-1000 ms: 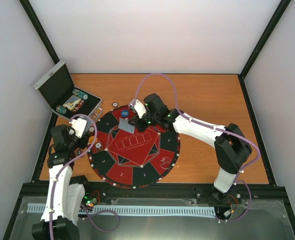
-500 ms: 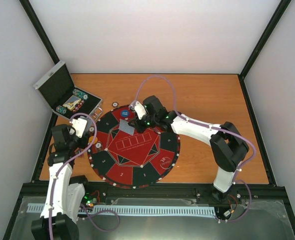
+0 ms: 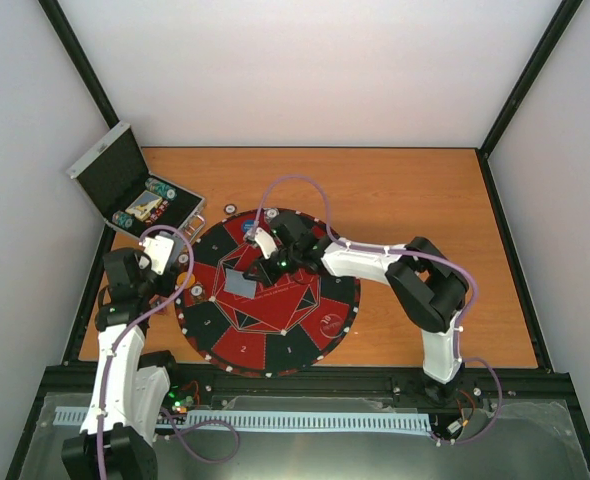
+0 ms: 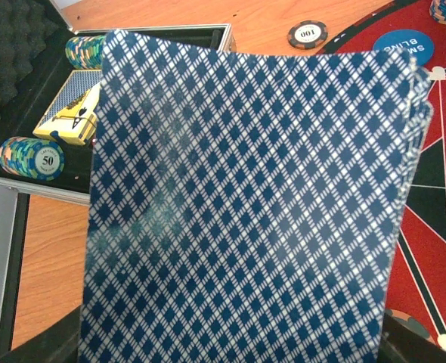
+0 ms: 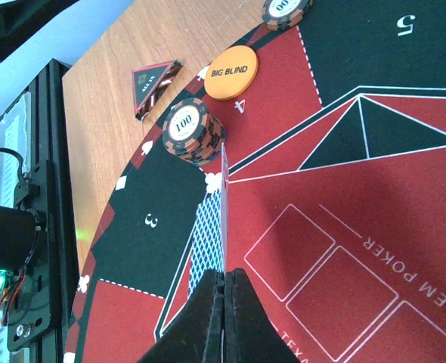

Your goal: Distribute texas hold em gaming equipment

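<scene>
My right gripper is shut on one blue-backed card, held on edge just above the red-and-black mat. In the top view the right gripper is over the mat's left-centre, and the card shows grey. Ahead of it lie a stack of 100 chips, an orange BIG BLIND button and a dark triangular marker. My left gripper is at the mat's left edge. It holds a blue diamond-backed deck that hides its fingers.
The open silver case with chip stacks and a card box stands at the far left. A 100 chip lies on the wood, and a blue SMALL BLIND button lies on the mat's far edge. Black frame posts rise around the table.
My right gripper has moved left and toward the near side with its card, from the mat's far part to its left-centre. The left arm has barely moved.
</scene>
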Available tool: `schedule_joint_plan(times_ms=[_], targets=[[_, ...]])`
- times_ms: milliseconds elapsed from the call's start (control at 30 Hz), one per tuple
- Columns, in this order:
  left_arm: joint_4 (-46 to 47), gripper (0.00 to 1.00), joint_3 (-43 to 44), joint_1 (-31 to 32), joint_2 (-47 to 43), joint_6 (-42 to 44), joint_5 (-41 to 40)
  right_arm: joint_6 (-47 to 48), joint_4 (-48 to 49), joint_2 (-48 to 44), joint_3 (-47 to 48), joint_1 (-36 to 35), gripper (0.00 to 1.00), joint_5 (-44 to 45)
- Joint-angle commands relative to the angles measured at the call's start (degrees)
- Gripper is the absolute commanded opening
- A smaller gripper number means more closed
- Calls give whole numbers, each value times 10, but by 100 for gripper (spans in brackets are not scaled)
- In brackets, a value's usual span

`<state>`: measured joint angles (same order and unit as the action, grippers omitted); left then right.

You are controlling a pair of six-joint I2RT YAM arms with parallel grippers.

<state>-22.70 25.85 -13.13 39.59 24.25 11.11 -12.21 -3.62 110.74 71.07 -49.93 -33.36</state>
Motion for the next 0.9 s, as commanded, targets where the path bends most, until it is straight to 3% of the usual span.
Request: schedule_joint_plan(times_ms=[0, 367, 867], targets=[[19, 60, 5, -4, -1, -12, 2, -3, 9, 7, 18, 0, 3, -5], [20, 60, 3, -4, -1, -12, 1, -76, 44, 83, 85, 0, 3, -13], [22, 60, 2, -4, -5, -11, 1, -76, 52, 92, 85, 1, 3, 11]])
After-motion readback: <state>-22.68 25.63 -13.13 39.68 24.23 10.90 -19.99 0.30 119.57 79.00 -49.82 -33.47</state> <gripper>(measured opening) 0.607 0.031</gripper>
